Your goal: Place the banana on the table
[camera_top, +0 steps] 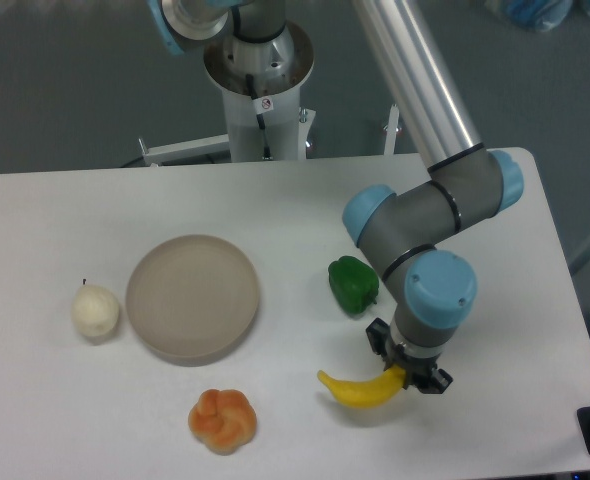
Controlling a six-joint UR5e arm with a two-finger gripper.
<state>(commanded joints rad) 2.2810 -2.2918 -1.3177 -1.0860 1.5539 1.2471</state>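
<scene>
The bright-yellow banana (358, 390) lies low over the white table (95, 420) at the front right, curved upward at both ends. My gripper (405, 376) points down at the banana's right end, with its fingers around that tip. Whether the banana rests on the table or hangs just above it cannot be told. The fingers look closed on the banana.
A round greyish-beige plate (193, 297) sits left of centre. A cream pear-like item (95, 311) lies left of it. An orange-peach bun-like item (222, 421) lies at the front. A green pepper (352, 285) sits just behind the banana, next to my arm.
</scene>
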